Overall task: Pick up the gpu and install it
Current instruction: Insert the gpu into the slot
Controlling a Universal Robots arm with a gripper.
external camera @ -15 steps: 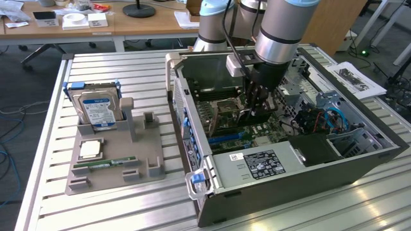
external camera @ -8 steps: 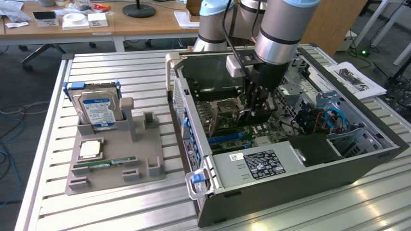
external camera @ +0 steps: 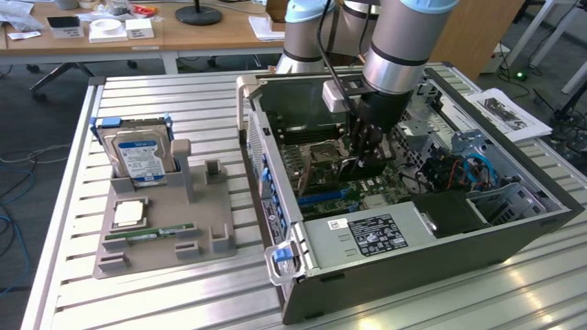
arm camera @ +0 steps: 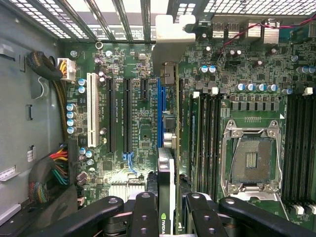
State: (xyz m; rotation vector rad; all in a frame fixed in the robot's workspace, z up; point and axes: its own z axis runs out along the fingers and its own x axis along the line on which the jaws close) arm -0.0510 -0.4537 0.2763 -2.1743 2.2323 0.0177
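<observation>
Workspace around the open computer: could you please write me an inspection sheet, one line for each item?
Surface: slatted metal table, carrying a grey holder and an open computer case.
Job's things: gpu held edge-on inside the case, along the motherboard's blue slot; seated or not, cannot tell.
Clutter: hard drive standing in the holder; RAM stick and processor chip lying on it.
Grippers: pincer closed on the gpu, one finger each side.
Cables: coloured wire bundle and blue cables inside the case; loose cables on the floor at the exterior view's left.
Surroundings: wooden desks behind; printed paper on the table at the exterior view's right.
</observation>
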